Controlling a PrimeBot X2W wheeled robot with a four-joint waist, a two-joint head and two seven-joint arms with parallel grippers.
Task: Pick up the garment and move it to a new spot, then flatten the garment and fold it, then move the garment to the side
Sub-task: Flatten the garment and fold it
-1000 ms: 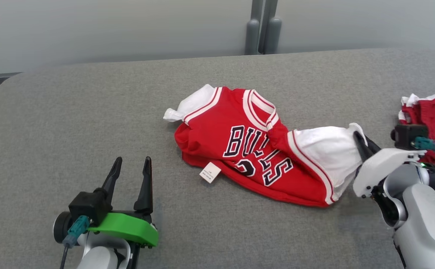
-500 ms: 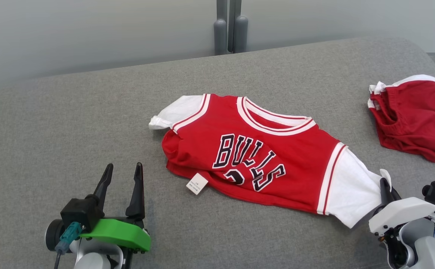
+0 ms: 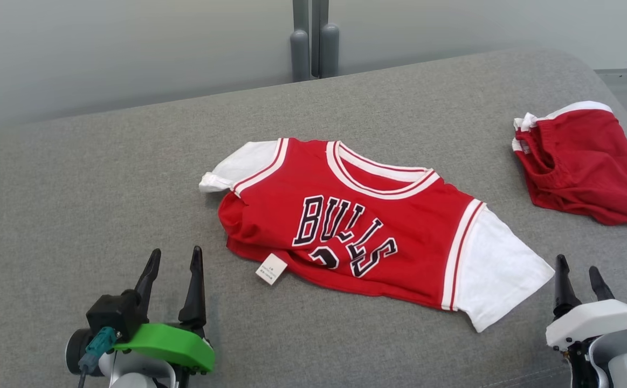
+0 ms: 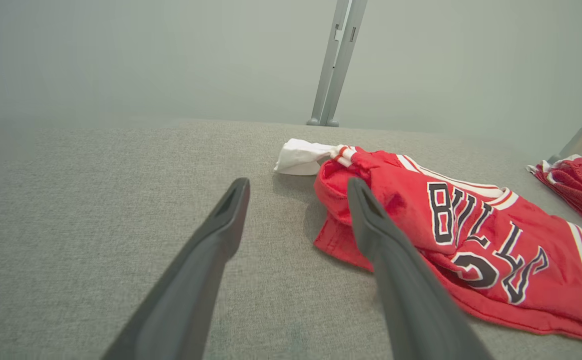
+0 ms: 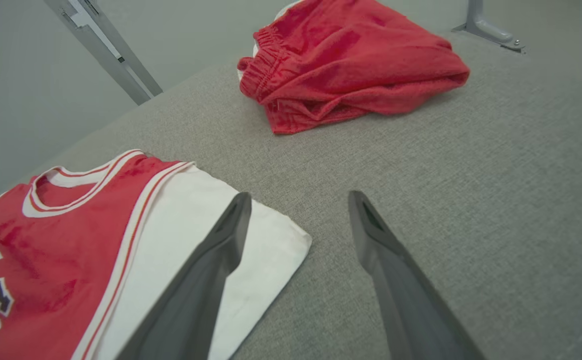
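Grey table (image 3: 103, 178) holds the jersey (image 3: 378, 215) near its middle, mostly spread yet bunched at one sleeve, left gripper (image 3: 176, 251) and right gripper (image 3: 577, 264) both agape and empty, so flattening looks unfinished, folding untouched.

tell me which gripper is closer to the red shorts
Right. The right gripper is open, below the red shorts in the head view; the left gripper sits beyond the jersey, far off.
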